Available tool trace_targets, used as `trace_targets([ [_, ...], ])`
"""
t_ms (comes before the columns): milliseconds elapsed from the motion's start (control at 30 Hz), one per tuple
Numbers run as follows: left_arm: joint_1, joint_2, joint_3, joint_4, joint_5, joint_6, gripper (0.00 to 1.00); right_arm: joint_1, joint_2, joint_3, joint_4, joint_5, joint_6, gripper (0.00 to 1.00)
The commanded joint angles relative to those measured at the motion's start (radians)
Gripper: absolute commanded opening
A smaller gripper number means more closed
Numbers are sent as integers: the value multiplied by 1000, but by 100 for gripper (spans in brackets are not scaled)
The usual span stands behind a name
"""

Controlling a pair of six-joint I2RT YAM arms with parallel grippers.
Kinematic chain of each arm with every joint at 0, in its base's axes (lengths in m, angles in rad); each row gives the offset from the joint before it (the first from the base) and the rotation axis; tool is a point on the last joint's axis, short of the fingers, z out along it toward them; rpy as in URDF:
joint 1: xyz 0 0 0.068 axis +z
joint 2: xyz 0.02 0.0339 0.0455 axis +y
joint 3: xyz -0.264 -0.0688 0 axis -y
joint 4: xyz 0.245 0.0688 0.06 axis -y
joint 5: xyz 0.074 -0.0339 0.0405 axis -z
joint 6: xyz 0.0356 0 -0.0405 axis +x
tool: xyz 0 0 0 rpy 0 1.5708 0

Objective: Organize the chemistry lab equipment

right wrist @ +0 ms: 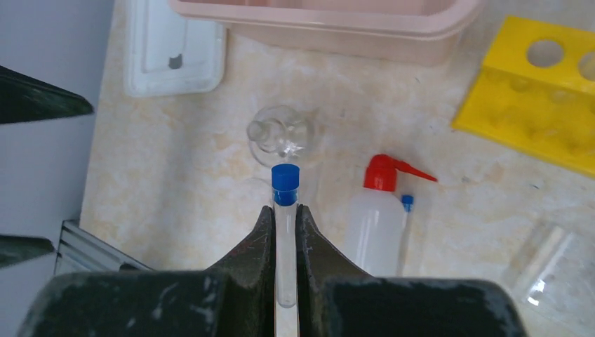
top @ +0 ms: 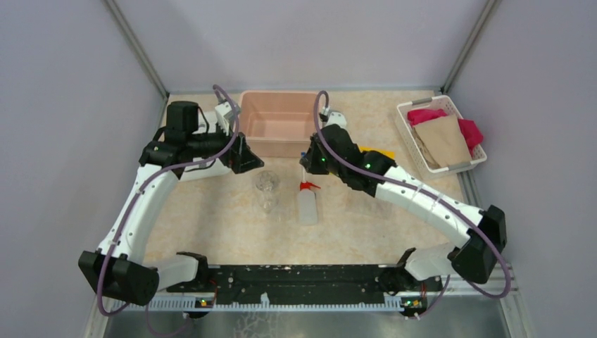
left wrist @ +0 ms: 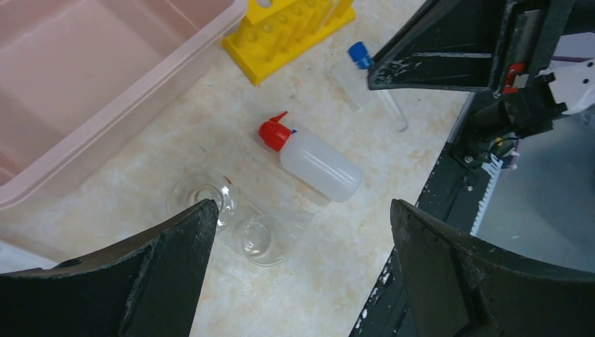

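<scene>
Right gripper [right wrist: 285, 228] is clamped on a clear blue-capped tube [right wrist: 285, 184], with the cap protruding beyond the fingertips, held above the table [right wrist: 175, 182]. Left gripper [left wrist: 303, 214] has its jaws fully apart, holds nothing and hangs above the table near the glass flask [right wrist: 284, 133]. Flask sits on the table in front of the pink tub [top: 278, 123]. White squeeze bottle [top: 307, 205] lies on its side just right of the flask, red nozzle toward the tub. Yellow tube rack [right wrist: 540, 98] sits by the tub's right end; a second capped tube [left wrist: 359, 60] lies against the squeeze bottle
</scene>
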Motion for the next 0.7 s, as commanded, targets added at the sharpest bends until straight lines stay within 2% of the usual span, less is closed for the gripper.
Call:
trace_targets([
  [0, 0, -36, -35, 32, 133, -37, 99, 70, 100, 134, 157, 30, 22, 0],
  [133, -3, -39, -58, 39, 174, -47, 99, 117, 183, 214, 222, 76, 50, 0],
  [300, -6, -28, -84, 49, 177, -60, 95, 150, 240, 265, 303, 58, 80, 0],
  [533, -6, -11, -109, 57, 195, -59, 82, 161, 254, 262, 359, 37, 116, 0],
  [667, -6, -13, -117, 85, 178, -64, 70, 161, 249, 256, 361, 19, 130, 0],
])
